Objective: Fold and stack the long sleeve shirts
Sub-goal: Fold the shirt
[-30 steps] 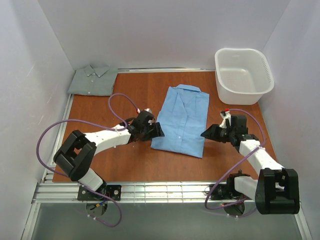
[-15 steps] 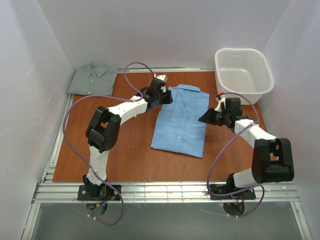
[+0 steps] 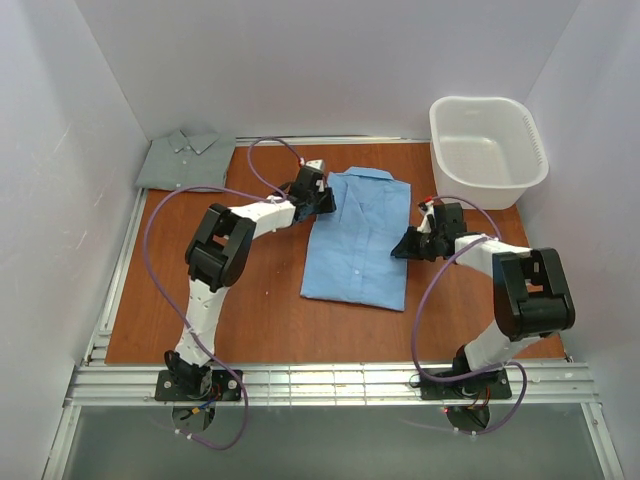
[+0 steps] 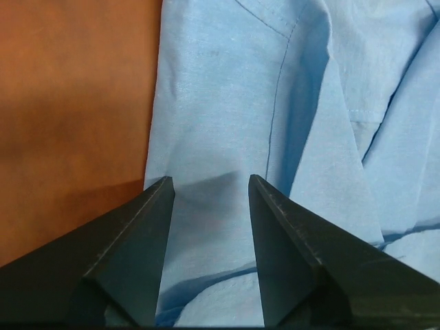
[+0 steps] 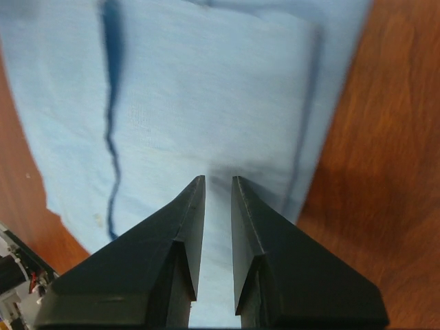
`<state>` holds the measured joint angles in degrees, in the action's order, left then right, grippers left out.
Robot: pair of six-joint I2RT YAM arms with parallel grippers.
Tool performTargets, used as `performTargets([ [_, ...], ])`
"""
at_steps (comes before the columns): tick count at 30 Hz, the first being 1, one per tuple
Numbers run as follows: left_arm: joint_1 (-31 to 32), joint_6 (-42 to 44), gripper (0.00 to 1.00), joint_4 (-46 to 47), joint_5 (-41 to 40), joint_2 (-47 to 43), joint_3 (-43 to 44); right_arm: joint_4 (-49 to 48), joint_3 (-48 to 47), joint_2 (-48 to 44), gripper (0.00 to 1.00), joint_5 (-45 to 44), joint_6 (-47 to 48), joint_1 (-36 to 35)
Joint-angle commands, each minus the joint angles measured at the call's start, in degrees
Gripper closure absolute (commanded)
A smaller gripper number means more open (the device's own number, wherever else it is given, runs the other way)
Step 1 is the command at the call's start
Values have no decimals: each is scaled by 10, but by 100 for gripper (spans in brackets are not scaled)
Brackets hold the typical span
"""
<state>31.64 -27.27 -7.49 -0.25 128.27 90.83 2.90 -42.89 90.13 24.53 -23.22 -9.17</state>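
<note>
Lying flat mid-table on the brown wooden table [image 3: 250, 300], the sky-blue shirt [image 3: 360, 240] meets the left gripper [image 4: 210, 180] at its 11 o'clock shoulder, jaws apart. The right gripper [image 5: 218, 179] is at 3 o'clock, jaws nearly together; I cannot tell whether it grips. The grey-green shirt [image 3: 185, 160] lies at 11 o'clock and the white basket [image 3: 485, 99] at 1 o'clock, inside pale walls [image 3: 330, 60].

Left wrist view: sky-blue shirt [image 4: 227, 96] cut by top, right and bottom edges; only one shoulder stretch showed. Left gripper [image 4: 210, 180] finger roots cut off at bottom edge; whether tips touched cloth, could not tell.
Right wrist view: shirt ran off top and left edges, seams blurred. Right gripper [image 5: 218, 179] finger roots cut off below; whether narrow gap pinched cloth, could not tell. Hardware bit [image 5: 14, 275] in bottom-left corner cut off, unidentifiable.
Top view: both grippers' fingertips too small to make out; grey-green shirt [image 3: 186, 160] buttons too small to count.
</note>
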Motion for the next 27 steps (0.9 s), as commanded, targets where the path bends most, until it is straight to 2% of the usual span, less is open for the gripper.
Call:
performTargets([
  [1, -21, -38, 57, -43, -26, -44, -86, -13, -5, 35, 85, -19, 21, -1],
  [4, -24, -61, 57, -51, -42, -93, -156, -8, -39, 83, 85, -21, 31, -2],
  [6, -25, -106, 57, -65, -37, -138, -193, -4, -72, 104, 85, -24, 39, -2],
  [8, -25, -142, 57, -68, -20, -175, -267, 3, -100, 137, 85, -32, 46, -5],
  [12, -22, -231, 56, -70, 24, -295, -414, 30, -205, 201, 85, -33, 77, -16],
  [13, -19, -250, 56, -68, 34, -352, -469, 36, -253, 223, 84, -32, 82, -26],
  [17, 2, -277, 50, -67, 41, -496, -566, 83, -366, 261, 83, -38, 108, -63],
  [21, 2, -249, 39, -90, 25, -593, -561, 111, -385, 224, 78, -53, 109, -91],
  [24, 2, -213, 36, -121, 11, -605, -506, 111, -337, 152, 72, -40, 100, -101],
  [27, 2, -183, 36, -121, 22, -573, -457, 110, -261, 76, 71, -12, 92, -121],
])
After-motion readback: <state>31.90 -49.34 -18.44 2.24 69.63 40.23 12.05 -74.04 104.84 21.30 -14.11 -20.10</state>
